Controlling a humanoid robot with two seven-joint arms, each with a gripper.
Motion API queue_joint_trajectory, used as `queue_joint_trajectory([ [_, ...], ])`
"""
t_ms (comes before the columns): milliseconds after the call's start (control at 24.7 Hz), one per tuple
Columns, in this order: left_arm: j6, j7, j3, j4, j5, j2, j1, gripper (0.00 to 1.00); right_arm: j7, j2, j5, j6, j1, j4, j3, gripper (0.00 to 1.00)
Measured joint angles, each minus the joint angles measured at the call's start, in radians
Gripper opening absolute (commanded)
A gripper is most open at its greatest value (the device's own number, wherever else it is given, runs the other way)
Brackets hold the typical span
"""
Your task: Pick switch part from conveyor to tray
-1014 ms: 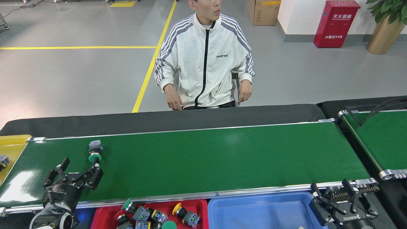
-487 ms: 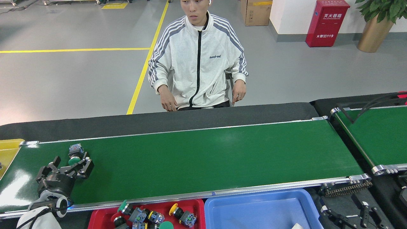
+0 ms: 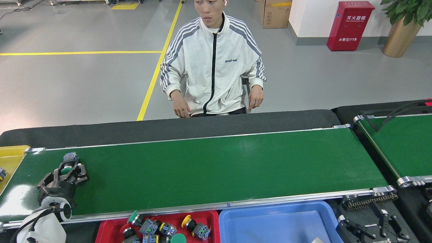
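Note:
A switch part (image 3: 69, 158) with a blue-grey body and a green cap lies near the left end of the dark-green conveyor (image 3: 216, 165). My left gripper (image 3: 67, 169) has reached over it, and its fingers (image 3: 80, 169) press on either side of the green cap. The red tray (image 3: 109, 229) at the bottom edge holds several switch parts with green, yellow and red caps. My right gripper (image 3: 366, 224) sits low at the bottom right, off the belt, open with nothing in it.
A blue tray (image 3: 270, 219) stands right of the red one. A yellow tray (image 3: 11, 153) lies beyond the belt's left end. A second green belt (image 3: 405, 148) with a black cable is at the right. A person sits behind the conveyor, hands off it.
The switch part rode the belt leftward. My left gripper followed it, moved over it and narrowed its fingers onto the green cap. The right gripper dropped lower in the view.

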Motion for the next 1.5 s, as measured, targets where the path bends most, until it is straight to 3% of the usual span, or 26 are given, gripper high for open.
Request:
queue_joint_trajectory([
  [162, -0.199, -0.014, -0.024, -0.4, 0.078, -0.005, 0.268, 0.22, 0.0, 0.0, 0.0, 0.008, -0.001, 0.014, 0.0, 1.0],
  [284, -0.339, -0.055, -0.022, -0.694, 0.161, -0.005, 0.517, 0.41, 0.0, 0.0, -0.017, 0.009, -0.003, 0.014, 0.0, 1.0],
  [365, -0.407, -0.072, -0.021, -0.827, 0.219, -0.005, 0.658, 0.6, 0.0, 0.0, -0.039, 0.009, -0.006, 0.009, 0.0, 1.0],
  [406, -0.443, -0.077, -0.017, -0.886, 0.243, -0.005, 0.726, 0.64, 0.001, 0.0, -0.046, 0.009, -0.006, -0.001, 0.0, 1.0],
  [487, -0.482, -0.082, 0.0, -0.948, 0.258, -0.008, 0.793, 0.97, 0.0, 0.001, -0.053, 0.008, -0.006, -0.02, -0.001, 1.0],
  [527, -0.492, -0.082, 0.011, -0.964, 0.26, -0.011, 0.806, 1.0, -0.008, 0.001, -0.053, 0.007, -0.006, -0.023, -0.001, 1.0],
  [649, -0.506, -0.084, 0.018, -0.985, 0.262, -0.059, 0.821, 1.0, -0.025, 0.001, -0.054, 0.006, -0.001, -0.025, -0.001, 1.0],
  [892, -0.515, -0.084, 0.037, -0.987, 0.262, -0.094, 0.828, 1.0, -0.031, 0.001, -0.055, 0.006, 0.015, -0.024, -0.002, 1.0],
  [1014, -0.443, -0.082, 0.119, -0.985, 0.262, -0.148, 0.828, 1.0, -0.032, 0.001, -0.055, 0.006, 0.016, -0.022, -0.002, 1.0],
  [1176, -0.311, -0.079, 0.225, -0.963, 0.258, -0.157, 0.828, 1.0, -0.032, 0.001, -0.056, 0.006, 0.016, -0.022, -0.003, 1.0],
  [1501, -0.261, -0.077, 0.266, -0.922, 0.254, -0.156, 0.826, 1.0, -0.032, -0.002, -0.057, 0.006, 0.019, -0.022, -0.019, 1.0],
])
